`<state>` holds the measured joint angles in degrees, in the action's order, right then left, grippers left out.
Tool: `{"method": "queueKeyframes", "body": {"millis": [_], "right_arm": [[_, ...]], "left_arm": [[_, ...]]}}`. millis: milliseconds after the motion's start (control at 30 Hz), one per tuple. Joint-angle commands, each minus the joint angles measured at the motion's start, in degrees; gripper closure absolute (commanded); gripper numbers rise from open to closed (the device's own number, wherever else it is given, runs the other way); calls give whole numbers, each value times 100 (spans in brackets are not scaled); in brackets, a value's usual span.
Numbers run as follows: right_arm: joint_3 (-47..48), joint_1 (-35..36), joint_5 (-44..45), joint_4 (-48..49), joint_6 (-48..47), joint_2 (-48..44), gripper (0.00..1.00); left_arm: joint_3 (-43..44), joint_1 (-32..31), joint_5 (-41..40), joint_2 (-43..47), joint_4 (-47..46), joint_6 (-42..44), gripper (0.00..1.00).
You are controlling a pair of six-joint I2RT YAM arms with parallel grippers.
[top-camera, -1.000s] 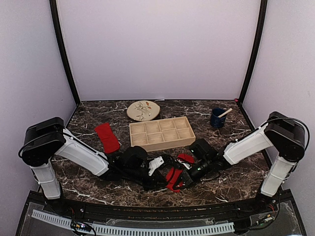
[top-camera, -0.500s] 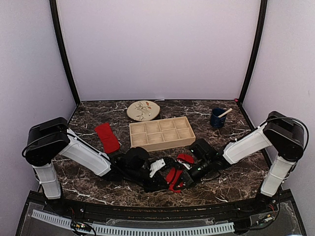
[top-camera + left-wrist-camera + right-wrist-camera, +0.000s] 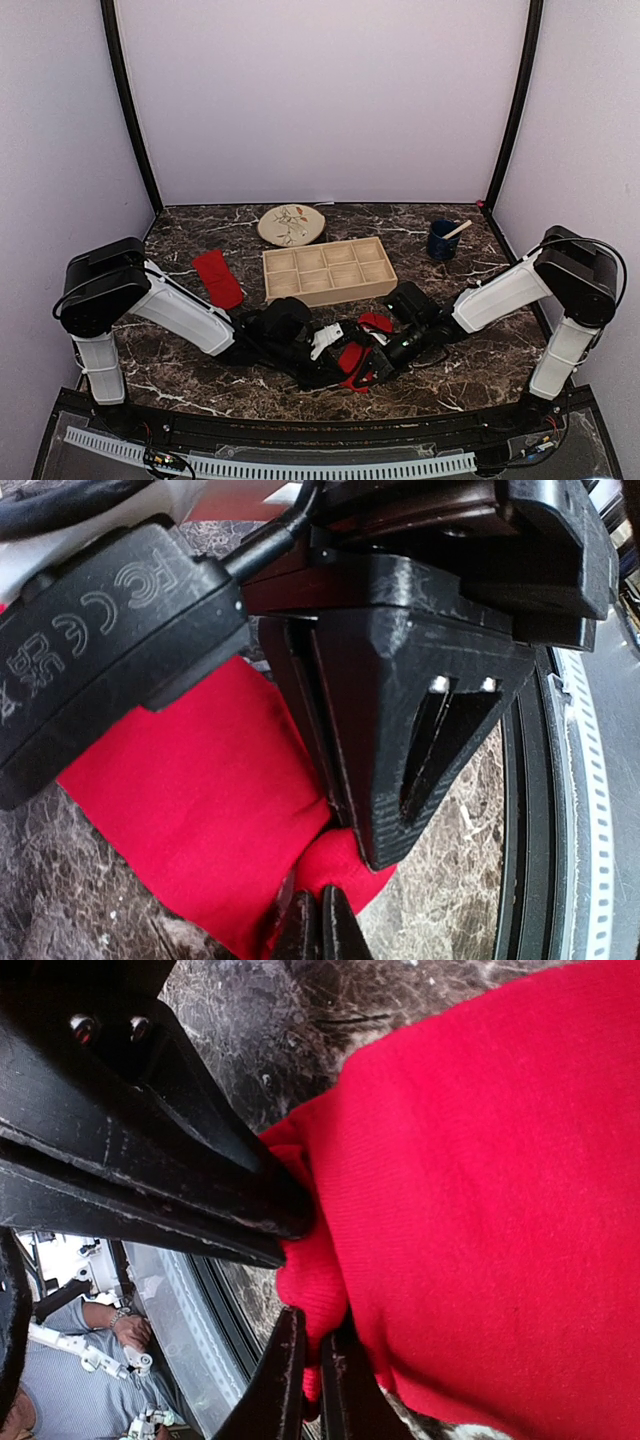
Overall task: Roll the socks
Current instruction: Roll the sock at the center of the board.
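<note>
While left tool (image 3: 315, 912) and right tool (image 3: 312, 1345) pinch one sock (image 3: 350, 358) — other sock (image 3: 217, 279) flat | total: two

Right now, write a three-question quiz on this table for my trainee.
1. True or false: the flat sock lies inside the wooden tray.
2. In the top view, which sits to the right of the wooden tray? A) blue cup B) plate C) flat sock
3. Fill in: the right claw is pinching the edge of the ____.

Key: 1 false, the flat sock lies on the table left of the tray. 2 A. 3 front sock.
</note>
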<state>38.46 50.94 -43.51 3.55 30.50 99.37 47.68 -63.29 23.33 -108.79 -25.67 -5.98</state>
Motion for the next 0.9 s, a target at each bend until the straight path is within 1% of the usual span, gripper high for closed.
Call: {"method": "queueKeyframes", "body": {"millis": [0, 200, 300, 500, 600, 733, 867], "right_arm": [[24, -31, 227, -114, -113, -47, 92], [-77, -40, 614, -185, -139, -245, 78], [-169, -60, 826, -176, -105, -408, 74], [-537, -156, 1222, -52, 44, -758, 72], [-751, -196, 1392, 73, 148, -1099, 71], [-1013, -202, 1674, 260, 237, -1472, 70], [-1237, -196, 2197, 266, 192, -1912, 70]], "left_arm": [[140, -59, -21, -125, 457, 51, 100], [362, -61, 17, -189, 1041, -112, 100], [453, -61, 63, -194, 1314, -202, 100], [608, -57, 213, -220, 1711, -333, 100], [676, -39, 355, -258, 1807, -413, 100], [798, 52, 644, -367, 1891, -600, 100], [915, 206, 974, -461, 2020, -817, 100]]}}
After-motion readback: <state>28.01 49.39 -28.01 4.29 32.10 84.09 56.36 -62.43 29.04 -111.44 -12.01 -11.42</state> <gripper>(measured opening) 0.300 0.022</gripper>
